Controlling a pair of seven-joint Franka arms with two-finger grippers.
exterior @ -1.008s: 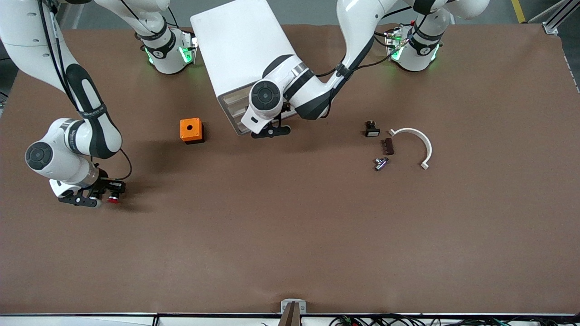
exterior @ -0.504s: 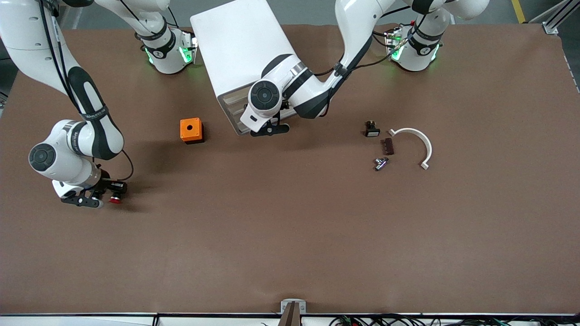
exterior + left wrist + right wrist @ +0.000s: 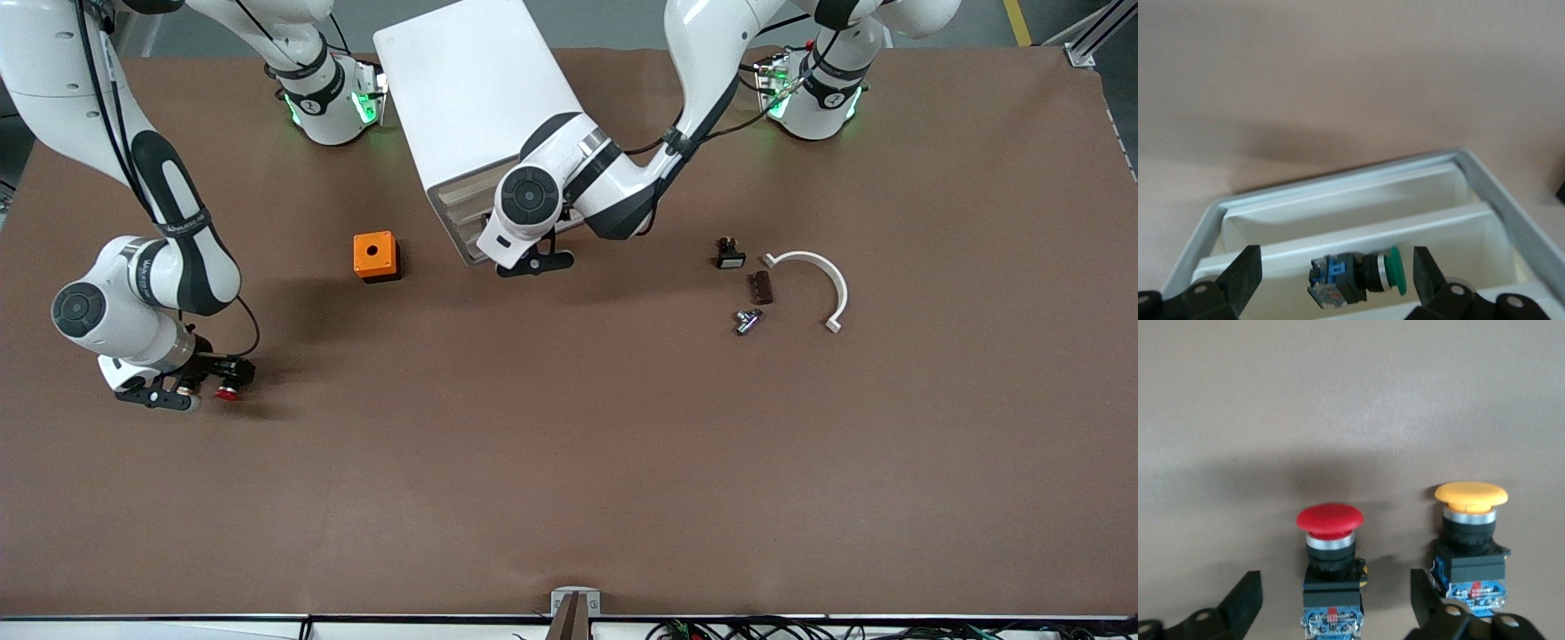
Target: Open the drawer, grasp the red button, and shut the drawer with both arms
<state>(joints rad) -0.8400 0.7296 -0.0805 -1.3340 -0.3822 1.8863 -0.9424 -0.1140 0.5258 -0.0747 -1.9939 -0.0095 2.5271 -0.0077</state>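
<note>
Right tool (image 3: 1331,603) open around the button (image 3: 1330,550)

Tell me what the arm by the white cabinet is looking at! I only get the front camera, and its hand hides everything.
Observer: The left end effector hangs open over an open drawer. A green-capped button lies on its side inside.
Operator: Cool! What's the red thing by the other arm?
Observer: That is the red button, lying on its side between the open fingers of the right end effector, with a gap on each side.
Operator: Is it alone?
Observer: No, a yellow-capped button lies on its side beside it.
</note>
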